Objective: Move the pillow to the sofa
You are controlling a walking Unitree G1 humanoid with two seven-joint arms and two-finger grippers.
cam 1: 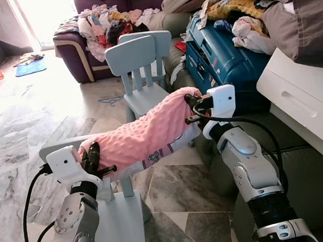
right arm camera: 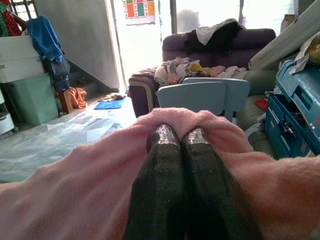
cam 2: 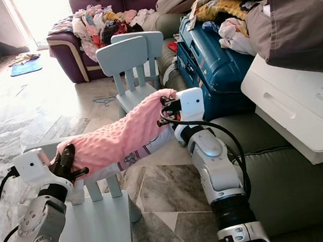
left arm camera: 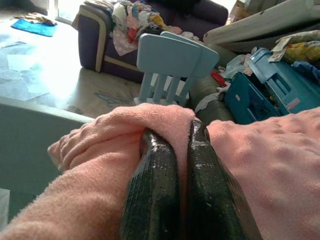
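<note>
Jaws on both arms are clenched on fabric. At the left, the left gripper (cam 1: 92, 157) pinches one end of the pillow (cam 1: 142, 133); the left wrist view confirms its two black fingers (left arm camera: 152, 195) pressed together with a fold of pink fleece between them. At the right, the right gripper (cam 1: 193, 107) bites the other end in the same manner, fingers (right arm camera: 159, 185) closed over a bunched ridge of cloth.

The pillow hangs in the air between the two arms, slung on a diagonal: lower at the left, higher at the right. It is clear of the near chair (cam 1: 122, 222), whose backrest stands just behind the left gripper, and it rests on nothing that can be seen. A second chair (cam 1: 142, 71) stands beyond it.

Judgement: the lift is done and the carry is in hand; placement is not yet made.

To the right lies the sofa (cam 1: 304, 181), its grey-green seat largely taken up by a blue case (cam 1: 224, 63) and a white box (cam 1: 303, 101). The next move calls for a turn to the right with both grips kept matched, so the span neither stretches nor sags, and a bare patch of cushion chosen near the front edge before either jaw lets go.
</note>
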